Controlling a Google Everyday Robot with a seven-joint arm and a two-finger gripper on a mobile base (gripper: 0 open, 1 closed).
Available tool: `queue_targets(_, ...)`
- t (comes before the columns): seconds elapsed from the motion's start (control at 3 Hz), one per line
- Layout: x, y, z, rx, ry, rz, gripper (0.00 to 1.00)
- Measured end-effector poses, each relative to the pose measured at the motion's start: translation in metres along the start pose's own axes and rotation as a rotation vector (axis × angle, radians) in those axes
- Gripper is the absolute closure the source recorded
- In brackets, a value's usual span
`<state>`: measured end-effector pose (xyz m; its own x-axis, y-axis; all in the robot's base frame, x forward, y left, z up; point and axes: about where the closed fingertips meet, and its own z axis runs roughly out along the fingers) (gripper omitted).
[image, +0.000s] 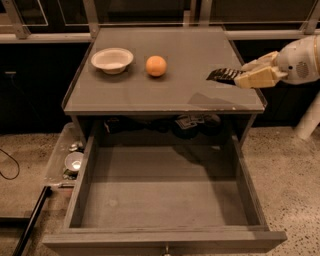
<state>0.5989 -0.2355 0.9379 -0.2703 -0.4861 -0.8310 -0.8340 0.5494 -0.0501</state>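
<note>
My gripper (221, 75) hovers over the right side of the grey tabletop (190, 55), near its front right corner, reaching in from the right on a white arm (300, 62). It holds nothing that I can see and touches nothing. An orange (156, 65) sits on the tabletop well to the gripper's left. A white bowl (112, 59) stands further left, near the table's left edge. Below the tabletop a wide drawer (165, 200) is pulled fully out towards me, with a bare floor.
Dark packets (192, 121) lie in the shadowed space behind the drawer. A clear bin (70, 157) with a cup and small items stands on the floor at the left. A dark bar (30, 225) lies by the lower left. Speckled floor surrounds the table.
</note>
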Motion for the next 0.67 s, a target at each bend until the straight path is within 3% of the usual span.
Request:
queue_targets(0.33, 0.028, 0.028, -0.016, 0.068, 0.002, 0.039, 1.0)
queue_targets(0.67, 0.086, 0.059, 0.003, 0.065, 0.045, 0.138, 1.0)
